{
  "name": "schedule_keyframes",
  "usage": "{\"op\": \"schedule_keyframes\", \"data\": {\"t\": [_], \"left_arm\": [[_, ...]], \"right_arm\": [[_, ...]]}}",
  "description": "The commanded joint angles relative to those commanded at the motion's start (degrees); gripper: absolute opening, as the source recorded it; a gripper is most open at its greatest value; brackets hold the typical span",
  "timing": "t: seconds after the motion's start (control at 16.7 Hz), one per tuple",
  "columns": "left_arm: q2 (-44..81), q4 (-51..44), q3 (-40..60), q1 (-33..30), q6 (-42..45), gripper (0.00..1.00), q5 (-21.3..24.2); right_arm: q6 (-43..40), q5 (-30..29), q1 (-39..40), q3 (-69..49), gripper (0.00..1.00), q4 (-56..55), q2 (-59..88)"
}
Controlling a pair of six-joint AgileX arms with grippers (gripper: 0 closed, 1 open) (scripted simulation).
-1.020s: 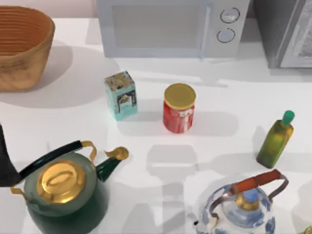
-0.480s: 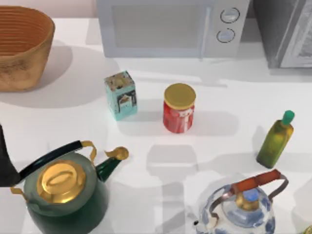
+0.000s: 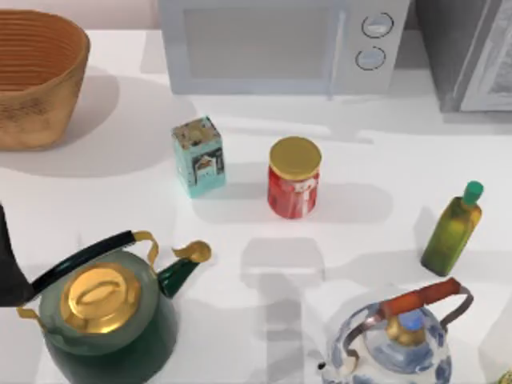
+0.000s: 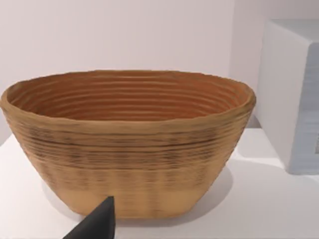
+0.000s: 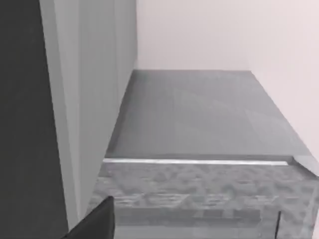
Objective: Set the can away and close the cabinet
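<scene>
The can (image 3: 294, 178), red with a gold lid, stands upright in the middle of the table, with nothing touching it. The grey cabinet (image 3: 464, 56) is at the back right corner, next to the microwave. In the right wrist view, the cabinet's grey surface (image 5: 199, 114) lies close ahead and a dark part of my right gripper (image 5: 97, 221) juts in at the edge. My left arm (image 3: 6, 268) is parked at the table's left edge. In the left wrist view, a dark part of the left gripper (image 4: 97, 224) points at the basket.
A woven basket (image 3: 36, 76) sits back left and a white microwave (image 3: 280, 44) back centre. A teal box (image 3: 198, 156) stands left of the can, with an olive oil bottle (image 3: 452, 232) on the right. A green kettle (image 3: 104, 316) and a blue-white kettle (image 3: 396, 344) stand in front.
The shadows on the table at the front middle and front right have shifted. None of the objects has moved.
</scene>
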State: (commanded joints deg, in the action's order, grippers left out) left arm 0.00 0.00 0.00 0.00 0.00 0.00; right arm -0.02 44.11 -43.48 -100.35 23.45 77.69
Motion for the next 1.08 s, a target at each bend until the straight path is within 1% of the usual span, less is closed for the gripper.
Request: {"op": "schedule_keyframes", "data": {"t": [0.18,0.54,0.72,0.9,1.02,1.08], "left_arm": [[0.00,0.00,0.00,0.00,0.00,1.00,0.00],[0.00,0.00,0.00,0.00,0.00,1.00,0.00],[0.00,0.00,0.00,0.00,0.00,1.00,0.00],[0.00,0.00,0.00,0.00,0.00,1.00,0.00],[0.00,0.00,0.00,0.00,0.00,1.00,0.00],[0.00,0.00,0.00,0.00,0.00,1.00,0.00]], "right_arm": [[-0.42,-12.97,12.90,-0.15,1.00,0.64,0.05],[-0.43,-42.75,42.17,0.09,1.00,1.37,-1.11],[0.06,-55.83,55.06,0.54,1.00,1.50,-2.07],[0.77,-65.08,64.36,1.20,1.00,1.62,-2.89],[1.18,-68.44,67.75,1.56,1.00,1.69,-3.23],[1.30,-69.22,68.53,1.66,1.00,1.71,-3.31]]}}
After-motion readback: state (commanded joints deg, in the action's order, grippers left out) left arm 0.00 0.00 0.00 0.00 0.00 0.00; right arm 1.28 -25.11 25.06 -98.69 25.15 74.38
